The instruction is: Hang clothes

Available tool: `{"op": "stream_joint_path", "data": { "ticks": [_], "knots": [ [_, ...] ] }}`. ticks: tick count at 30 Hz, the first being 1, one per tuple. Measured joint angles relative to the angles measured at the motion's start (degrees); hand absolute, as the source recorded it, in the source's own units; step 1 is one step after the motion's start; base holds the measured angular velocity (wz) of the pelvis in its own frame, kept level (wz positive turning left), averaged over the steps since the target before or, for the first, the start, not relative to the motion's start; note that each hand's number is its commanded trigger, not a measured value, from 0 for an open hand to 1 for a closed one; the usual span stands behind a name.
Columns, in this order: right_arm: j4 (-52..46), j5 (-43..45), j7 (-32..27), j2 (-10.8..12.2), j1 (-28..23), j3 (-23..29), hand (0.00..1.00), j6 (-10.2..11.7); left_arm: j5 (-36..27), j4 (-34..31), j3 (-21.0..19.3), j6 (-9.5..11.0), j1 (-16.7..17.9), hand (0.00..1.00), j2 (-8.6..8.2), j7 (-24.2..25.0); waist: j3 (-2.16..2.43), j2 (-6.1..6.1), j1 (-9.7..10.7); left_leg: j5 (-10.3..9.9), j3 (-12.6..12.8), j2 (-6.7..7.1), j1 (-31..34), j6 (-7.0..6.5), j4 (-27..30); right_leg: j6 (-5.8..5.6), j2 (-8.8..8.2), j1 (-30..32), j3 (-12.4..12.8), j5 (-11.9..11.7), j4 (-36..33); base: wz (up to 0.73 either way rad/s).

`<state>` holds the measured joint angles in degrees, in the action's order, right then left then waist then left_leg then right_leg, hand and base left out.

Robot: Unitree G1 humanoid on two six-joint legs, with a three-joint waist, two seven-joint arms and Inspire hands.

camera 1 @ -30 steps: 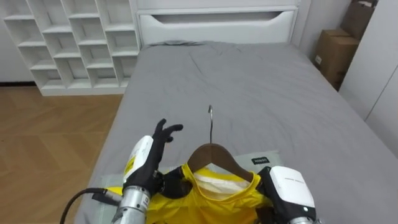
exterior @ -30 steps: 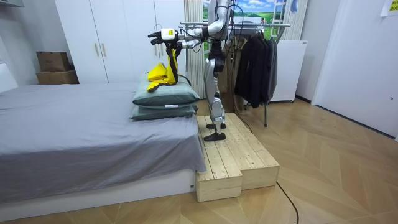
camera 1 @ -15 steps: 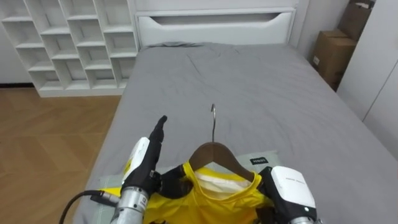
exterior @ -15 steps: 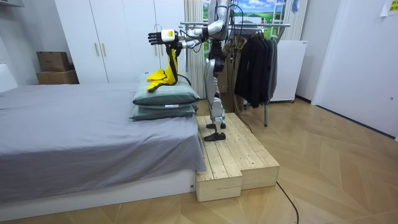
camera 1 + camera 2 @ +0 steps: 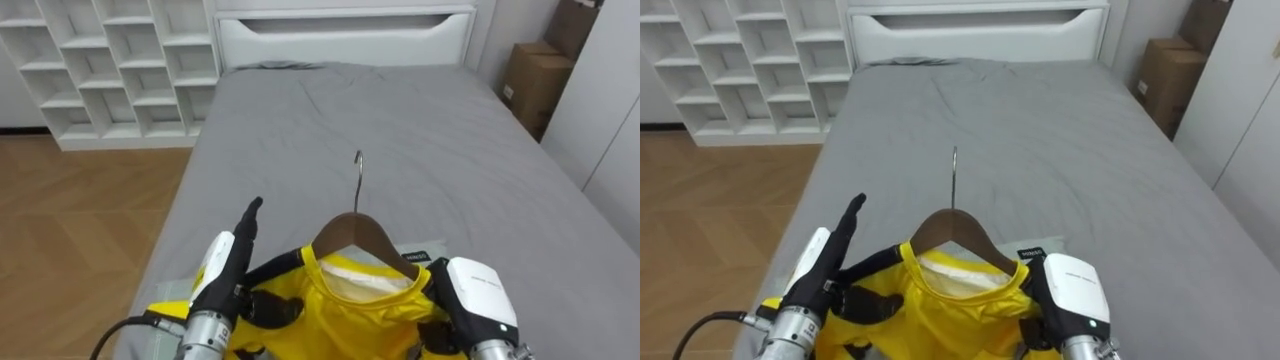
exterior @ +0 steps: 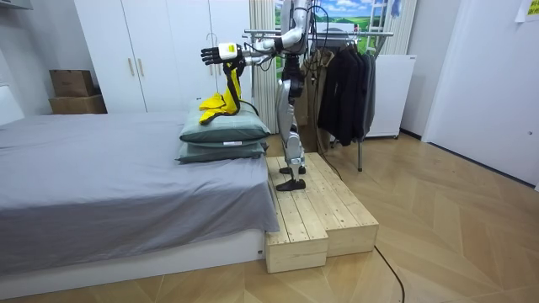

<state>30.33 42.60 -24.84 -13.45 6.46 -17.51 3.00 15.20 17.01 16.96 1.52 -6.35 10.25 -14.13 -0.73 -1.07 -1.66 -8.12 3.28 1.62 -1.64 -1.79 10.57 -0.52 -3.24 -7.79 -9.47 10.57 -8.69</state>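
One yellow shirt (image 5: 340,322) on one hanger (image 5: 355,233), left hand (image 5: 228,264) flat open at 9 o'clock, right hand (image 5: 482,296) at 3 o'clock, grip indeterminate

Wood, metal and cloth
Glossy brown wooden hanger (image 5: 352,232) with a thin metal hook (image 5: 358,170); smooth yellow cloth shirt (image 5: 350,320); matt grey bed sheet (image 5: 400,120), lightly creased.
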Motion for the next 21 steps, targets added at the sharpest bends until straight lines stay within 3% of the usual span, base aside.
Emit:
{"op": "stream_joint_path", "data": {
  "ticks": [3, 17, 21],
  "knots": [
    [0.00, -0.13, -0.02, -0.15, 0.03, 0.34, 1.00, 0.00, -0.03, 0.40, 0.00, 0.00, -0.01, 0.00, 0.14, 0.00, -0.23, -0.39, -0.04, 0.00, 0.01, 0.05, 0.02, 0.00, -0.07, -0.14, -0.06, 0.03, -0.01, 0.09, 0.01, 0.00],
    [0.29, -1.45, -0.09, -0.33, 1.52, 1.65, 1.00, -1.68, 0.03, 3.79, -1.65, -0.42, -0.11, 0.00, 0.50, 1.29, -0.12, -0.61, -0.04, 0.01, 1.15, 0.04, 0.06, -0.02, 0.18, -0.14, -0.25, 0.46, 0.19, 0.09, -0.11, -0.02],
    [0.21, 0.07, -0.08, -0.23, 1.69, 4.16, 1.00, -1.56, 0.09, 5.05, -2.49, -0.43, -0.11, 0.00, 0.42, 1.97, -0.09, -0.65, 0.17, 0.06, 1.25, 0.06, 0.07, -0.09, 0.25, -0.14, -0.31, 0.47, 0.59, 0.09, -0.22, 0.00]
  ]
}}
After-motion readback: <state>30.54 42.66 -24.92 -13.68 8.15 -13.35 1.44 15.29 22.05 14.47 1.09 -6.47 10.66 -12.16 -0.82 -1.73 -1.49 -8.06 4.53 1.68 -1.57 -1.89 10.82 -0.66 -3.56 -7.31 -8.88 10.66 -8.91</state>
